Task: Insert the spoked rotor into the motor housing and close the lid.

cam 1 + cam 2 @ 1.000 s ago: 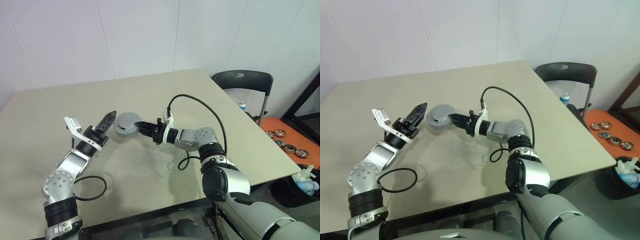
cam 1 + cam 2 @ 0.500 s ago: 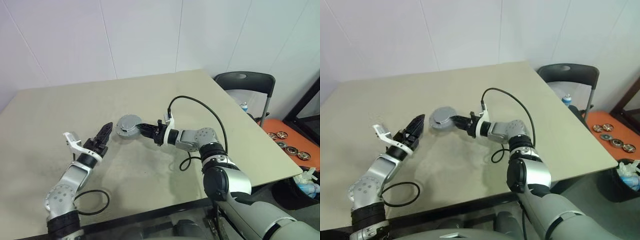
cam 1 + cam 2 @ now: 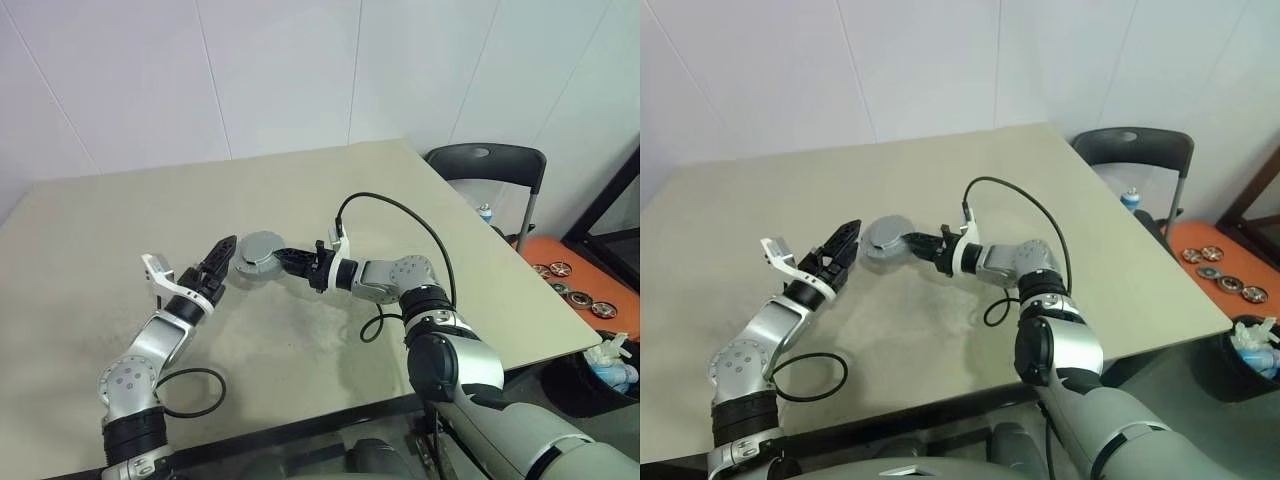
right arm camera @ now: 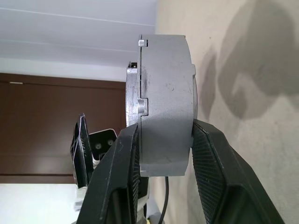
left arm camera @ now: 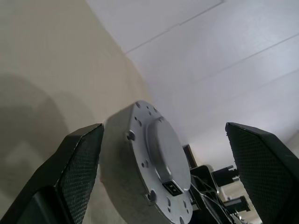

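Matt grey metal motor housing (image 4: 164,102); textured black hand fingers (image 5: 79,161); smooth matt beige table (image 3: 300,190).

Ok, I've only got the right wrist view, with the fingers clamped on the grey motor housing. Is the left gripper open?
Observer: Yes, open. The left gripper has its fingers spread wide, facing the flat face of the motor housing.
Operator: Is it touching the part?
Observer: In the head views its tips sit right beside the housing's rim. I can't tell whether they touch.
Operator: Where on the table are we?
Observer: The right gripper holds it near the middle of the table, well away from the edges.
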{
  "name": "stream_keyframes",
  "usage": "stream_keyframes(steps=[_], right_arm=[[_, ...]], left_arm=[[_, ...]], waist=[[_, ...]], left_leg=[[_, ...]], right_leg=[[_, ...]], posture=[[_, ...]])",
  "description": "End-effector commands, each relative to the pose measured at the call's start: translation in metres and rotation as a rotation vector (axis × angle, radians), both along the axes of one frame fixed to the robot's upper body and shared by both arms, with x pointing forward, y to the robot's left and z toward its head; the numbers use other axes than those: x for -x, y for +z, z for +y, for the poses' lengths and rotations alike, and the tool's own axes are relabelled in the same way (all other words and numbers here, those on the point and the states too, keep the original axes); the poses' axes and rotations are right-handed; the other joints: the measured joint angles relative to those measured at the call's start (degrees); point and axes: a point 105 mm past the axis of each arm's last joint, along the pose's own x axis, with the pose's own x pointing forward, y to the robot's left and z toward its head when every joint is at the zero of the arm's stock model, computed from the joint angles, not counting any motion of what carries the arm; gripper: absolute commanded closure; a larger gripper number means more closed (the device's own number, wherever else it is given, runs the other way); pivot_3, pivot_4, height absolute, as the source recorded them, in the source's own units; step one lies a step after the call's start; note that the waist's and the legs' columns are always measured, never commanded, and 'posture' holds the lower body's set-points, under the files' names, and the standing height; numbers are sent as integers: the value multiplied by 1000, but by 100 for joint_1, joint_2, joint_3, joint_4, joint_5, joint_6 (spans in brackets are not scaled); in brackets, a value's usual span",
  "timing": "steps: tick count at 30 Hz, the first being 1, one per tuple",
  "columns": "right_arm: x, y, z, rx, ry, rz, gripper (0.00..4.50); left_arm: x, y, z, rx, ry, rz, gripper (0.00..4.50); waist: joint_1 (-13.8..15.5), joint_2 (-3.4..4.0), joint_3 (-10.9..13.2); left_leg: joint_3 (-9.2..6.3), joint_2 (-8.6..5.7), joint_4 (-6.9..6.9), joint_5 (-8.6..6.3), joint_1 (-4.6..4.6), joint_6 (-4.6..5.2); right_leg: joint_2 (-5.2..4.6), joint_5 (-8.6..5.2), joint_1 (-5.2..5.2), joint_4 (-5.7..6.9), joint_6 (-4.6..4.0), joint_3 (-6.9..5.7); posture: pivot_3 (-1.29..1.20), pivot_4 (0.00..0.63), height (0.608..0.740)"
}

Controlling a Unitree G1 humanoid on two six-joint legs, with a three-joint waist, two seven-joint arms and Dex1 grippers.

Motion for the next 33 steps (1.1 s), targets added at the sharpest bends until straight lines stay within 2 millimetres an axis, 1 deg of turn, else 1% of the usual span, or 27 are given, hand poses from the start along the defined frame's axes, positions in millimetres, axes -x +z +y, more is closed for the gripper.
stream_keyframes(steps=[1,2,4,6,10,14,19,25,28,31,32,33], right_arm=[[-7,29,0,-86,-4,-73,3252],[-7,32,1,-98,-1,-73,3252],[-7,48,3,-168,15,-83,3252],[-4,57,6,-197,37,-97,3252],[-2,56,10,-189,44,-97,3252],[0,54,11,-184,49,-95,3252],[1,51,12,-169,51,-89,3252],[-1,50,12,-155,39,-91,3252],[-2,48,12,-147,33,-90,3252],[-3,47,12,-141,27,-87,3252],[-3,47,12,-140,26,-87,3252],[-3,47,12,-140,26,-87,3252]], left_arm=[[-1,0,-9,-1,-15,-2,47],[-2,-1,-12,-1,-17,-1,47],[-5,-1,-20,2,-24,-2,47],[-6,0,-26,0,-35,-6,47],[-6,1,-29,-1,-54,-17,47],[-7,-2,-25,21,-52,-29,47],[-13,-3,-23,32,-52,-46,47],[-24,4,-26,46,-43,-76,47],[-26,4,-30,47,-65,-82,678],[-25,3,-34,57,-98,-83,1586],[-25,3,-35,59,-105,-84,1794],[-24,2,-35,59,-108,-84,1794]], waist=[[1,0,0],[11,0,0],[34,0,0],[50,0,1],[58,0,1],[59,0,1],[126,0,1],[137,0,1],[135,0,1],[126,0,1],[127,0,1],[128,0,1]], left_leg=[[0,0,1,0,0,0],[0,-1,1,0,0,0],[0,-2,3,0,-1,0],[0,-2,3,-1,-2,1],[-1,0,2,-1,-1,2],[0,-1,2,-2,-2,4],[0,-1,4,-2,-2,4],[0,-1,4,-2,-3,3],[0,-1,4,-2,-4,3],[0,-1,3,-2,-4,3],[0,-1,3,-3,-4,4],[0,-1,3,-3,-4,4]], right_leg=[[0,0,0,0,0,0],[0,0,1,-1,0,0],[-1,0,1,-1,0,0],[-1,0,1,-2,0,0],[0,0,0,-1,0,0],[0,0,0,-1,0,0],[0,0,0,-2,0,0],[0,0,0,-2,0,0],[0,0,-1,-3,0,0],[0,0,-1,-4,0,0],[0,0,-2,-4,0,0],[0,0,-2,-3,0,0]], posture=[[0,0,740],[0,0,740],[0,0,740],[0,0,740],[0,0,740],[0,0,740],[0,0,740],[0,0,740],[0,0,740],[0,0,740],[0,0,740],[0,0,740]])
